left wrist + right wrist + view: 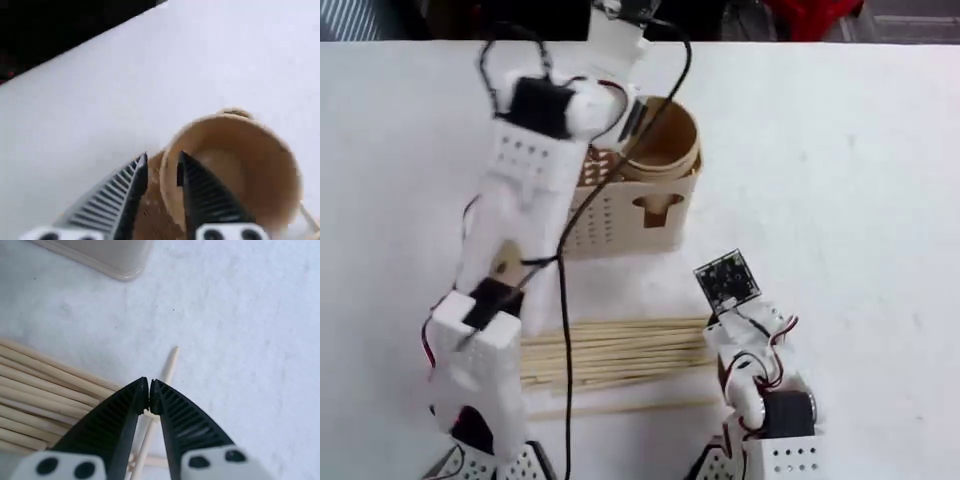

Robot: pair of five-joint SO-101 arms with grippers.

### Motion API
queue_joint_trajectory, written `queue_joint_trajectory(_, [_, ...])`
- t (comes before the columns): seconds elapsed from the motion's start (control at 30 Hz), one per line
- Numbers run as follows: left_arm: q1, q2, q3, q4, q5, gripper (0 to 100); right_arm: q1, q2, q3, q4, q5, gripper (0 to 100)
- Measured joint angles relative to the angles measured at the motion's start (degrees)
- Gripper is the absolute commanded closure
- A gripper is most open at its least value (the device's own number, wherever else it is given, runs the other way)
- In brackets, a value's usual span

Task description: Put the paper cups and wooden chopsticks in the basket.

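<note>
A tan paper cup (665, 140) (235, 165) stands inside the beige basket (640, 215). My left gripper (162, 157) (626, 116) is over the basket, open around the cup's near rim, one finger inside and one outside. A pile of wooden chopsticks (620, 352) (45, 390) lies on the white table in front of the basket. My right gripper (150, 386) hangs low at the right end of the pile with its fingertips together. A single loose chopstick (169, 364) lies slanted under the tips; I cannot tell whether the fingers touch it.
A corner of the basket (117, 262) is beyond the right gripper. The left arm (520, 200) and its black cable (563, 300) cross over the pile's left part. White table (860, 180) stretches to the right of the basket.
</note>
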Motion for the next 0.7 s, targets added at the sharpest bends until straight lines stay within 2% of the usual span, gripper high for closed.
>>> queue_joint_trajectory(0.07, [0.0,0.0,-8.4,5.0,-1.1,88,0.0,0.0,0.0,0.0,0.0,98.1])
queue_joint_trajectory(0.13, [-0.9,-0.1,-15.6,6.8,-1.6,88,0.0,0.0,0.0,0.0,0.0,98.1])
queue_joint_trajectory(0.27, [-7.2,-1.0,-17.8,7.5,-1.7,88,0.0,0.0,0.0,0.0,0.0,98.1])
queue_joint_trajectory(0.43, [-19.6,-5.0,-5.4,7.5,3.3,88,0.0,0.0,0.0,0.0,0.0,98.1])
queue_joint_trajectory(0.5, [-23.9,-5.6,2.5,7.5,4.1,84,0.0,0.0,0.0,0.0,0.0,98.1])
queue_joint_trajectory(0.6, [-26.9,-5.5,15.2,7.5,4.2,74,0.0,0.0,0.0,0.0,0.0,98.1])
queue_joint_trajectory(0.7, [-27.1,-3.6,24.9,7.4,1.8,70,0.0,0.0,0.0,0.0,0.0,98.1])
